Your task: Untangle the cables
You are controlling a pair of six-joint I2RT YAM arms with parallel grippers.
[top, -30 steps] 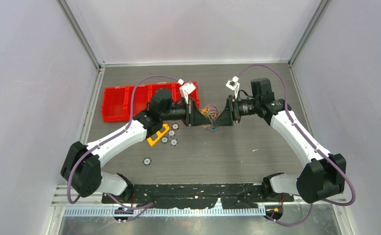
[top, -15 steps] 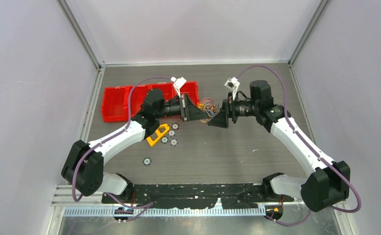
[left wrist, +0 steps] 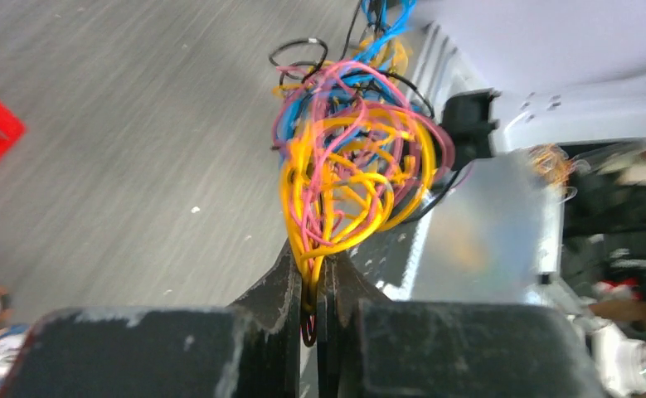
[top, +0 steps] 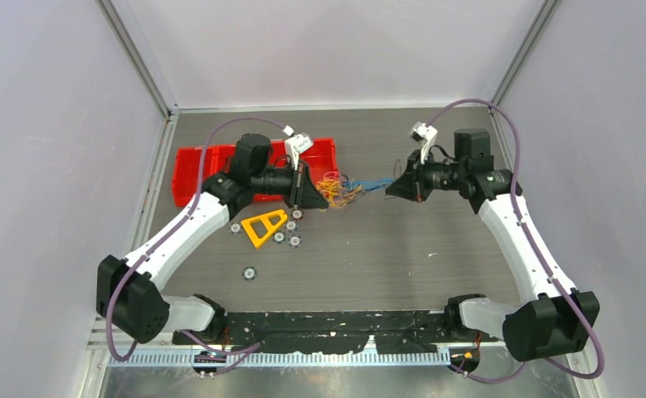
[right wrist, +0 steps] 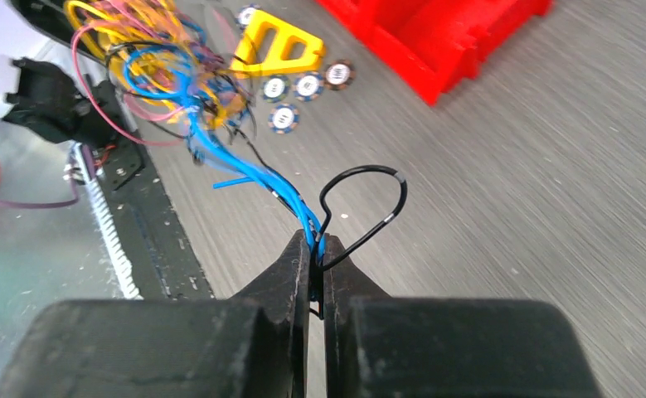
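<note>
left gripper pinching cables | right gripper pinching blue strands

So the cables are a loose knot of yellow, pink, blue and black wire bunched just right of the red bin, with blue strands stretched out further right, ending beside 1 black loop.

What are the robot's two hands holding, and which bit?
The cable tangle. The left gripper jaws pinch its yellow and pink loops; the right gripper jaws pinch blue strands and a black loop leading from it.
</note>
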